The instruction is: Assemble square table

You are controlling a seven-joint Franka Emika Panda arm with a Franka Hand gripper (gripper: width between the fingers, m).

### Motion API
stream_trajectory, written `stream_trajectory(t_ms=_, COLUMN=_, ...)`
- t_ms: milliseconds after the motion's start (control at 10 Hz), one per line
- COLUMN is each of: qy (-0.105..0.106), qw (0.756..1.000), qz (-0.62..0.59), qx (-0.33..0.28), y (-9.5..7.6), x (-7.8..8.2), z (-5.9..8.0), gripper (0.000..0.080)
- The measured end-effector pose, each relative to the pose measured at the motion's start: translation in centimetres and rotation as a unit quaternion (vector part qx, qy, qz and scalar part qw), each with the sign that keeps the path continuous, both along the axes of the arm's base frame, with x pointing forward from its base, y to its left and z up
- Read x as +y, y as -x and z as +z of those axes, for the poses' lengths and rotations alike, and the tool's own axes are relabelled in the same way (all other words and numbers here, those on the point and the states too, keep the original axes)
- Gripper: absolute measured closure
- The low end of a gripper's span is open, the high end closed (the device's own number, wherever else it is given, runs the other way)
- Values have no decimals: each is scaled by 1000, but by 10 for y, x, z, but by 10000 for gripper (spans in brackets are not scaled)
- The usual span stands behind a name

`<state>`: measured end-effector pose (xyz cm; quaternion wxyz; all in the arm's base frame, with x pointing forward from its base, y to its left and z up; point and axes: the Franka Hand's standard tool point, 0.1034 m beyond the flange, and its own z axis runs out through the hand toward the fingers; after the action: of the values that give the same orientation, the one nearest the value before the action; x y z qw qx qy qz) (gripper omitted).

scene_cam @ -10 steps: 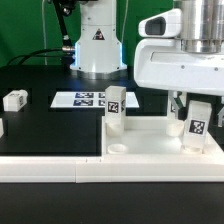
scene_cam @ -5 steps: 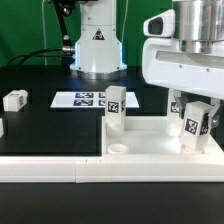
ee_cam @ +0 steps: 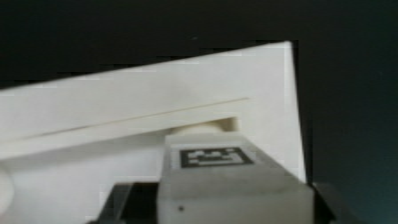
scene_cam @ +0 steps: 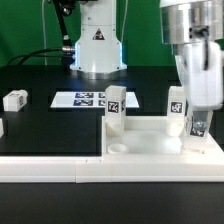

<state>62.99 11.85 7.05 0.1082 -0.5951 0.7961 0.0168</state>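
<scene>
The square table's white slab (scene_cam: 150,140) lies at the exterior view's right, with one tagged leg (scene_cam: 115,108) standing upright on its far-left corner. My gripper (scene_cam: 190,122) hangs over the slab's right side, shut on a second white tagged leg (scene_cam: 176,112) that stands on the slab. In the wrist view this leg (ee_cam: 217,170) fills the space between my dark fingers (ee_cam: 128,203), its tag facing the camera, with the slab's corner (ee_cam: 214,85) beyond it. Where the leg meets the slab is hidden.
A loose leg (scene_cam: 14,100) lies on the black table at the left, and another shows at the left edge (scene_cam: 2,127). The marker board (scene_cam: 85,99) lies before the robot base (scene_cam: 97,45). A long white rail (scene_cam: 50,166) runs along the front.
The jaws have closed in on the leg, and the hand has turned about its upright axis with the leg. The leg's tagged faces now show at a different angle.
</scene>
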Motion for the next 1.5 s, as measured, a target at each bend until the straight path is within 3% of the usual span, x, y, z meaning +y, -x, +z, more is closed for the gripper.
stream_trajectory(t_ms=100, qy=0, qw=1000, qz=-7, qx=2, y=0, x=2, z=0, gripper=506)
stream_trajectory(t_ms=200, qy=1, qw=1000, qz=1, qx=1, y=0, x=1, z=-1, gripper=427)
stream_trajectory(t_ms=300, qy=11, qw=999, qz=42, qx=-12, y=-1, x=2, z=0, gripper=427)
stream_trajectory(t_ms=400, qy=36, qw=988, qz=139, qx=-48, y=-5, x=8, z=2, gripper=238)
stream_trajectory(t_ms=500, qy=46, qw=977, qz=201, qx=-61, y=-4, x=11, z=1, gripper=166)
stream_trajectory(t_ms=900, qy=66, qw=952, qz=290, qx=-72, y=-5, x=7, z=0, gripper=150)
stream_trajectory(t_ms=1000, qy=76, qw=936, qz=334, qx=-78, y=-6, x=6, z=0, gripper=150)
stream_trajectory(t_ms=1100, qy=96, qw=889, qz=440, qx=-83, y=-12, x=3, z=1, gripper=150)
stream_trajectory(t_ms=1200, qy=99, qw=850, qz=512, qx=-80, y=-15, x=4, z=-1, gripper=150)
stream_trajectory(t_ms=1300, qy=98, qw=867, qz=482, qx=-80, y=-16, x=4, z=0, gripper=150)
stream_trajectory(t_ms=1400, qy=100, qw=867, qz=482, qx=-79, y=-16, x=3, z=-1, gripper=150)
stream_trajectory(t_ms=1500, qy=98, qw=871, qz=475, qx=-79, y=-16, x=3, z=-1, gripper=251)
